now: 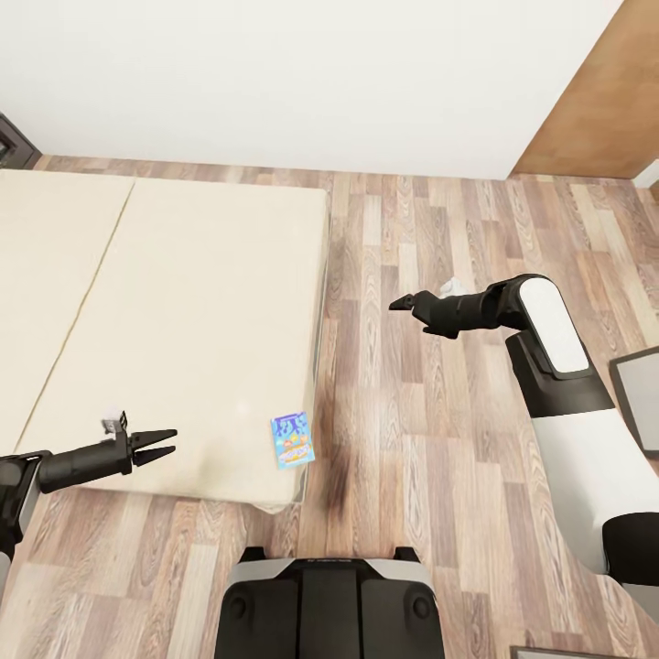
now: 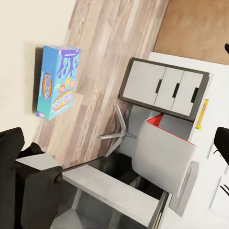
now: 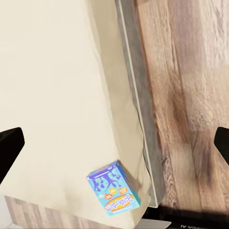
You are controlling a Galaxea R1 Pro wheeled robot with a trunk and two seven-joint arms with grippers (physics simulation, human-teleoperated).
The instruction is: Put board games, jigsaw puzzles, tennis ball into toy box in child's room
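Blue game (image 1: 293, 440) near bed (image 1: 183, 302) corner; both grippers, left (image 1: 157, 444) and right (image 1: 403, 302), open, empty. I could nudge it off.

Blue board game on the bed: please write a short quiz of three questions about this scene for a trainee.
1. True or false: the blue board game lies near the bed corner closest to the robot.
2. Which gripper is above the mattress: A) left gripper, B) right gripper?
3. Fill in: the right gripper hangs over the wooden ____.

Key: 1 true. 2 A. 3 floor.
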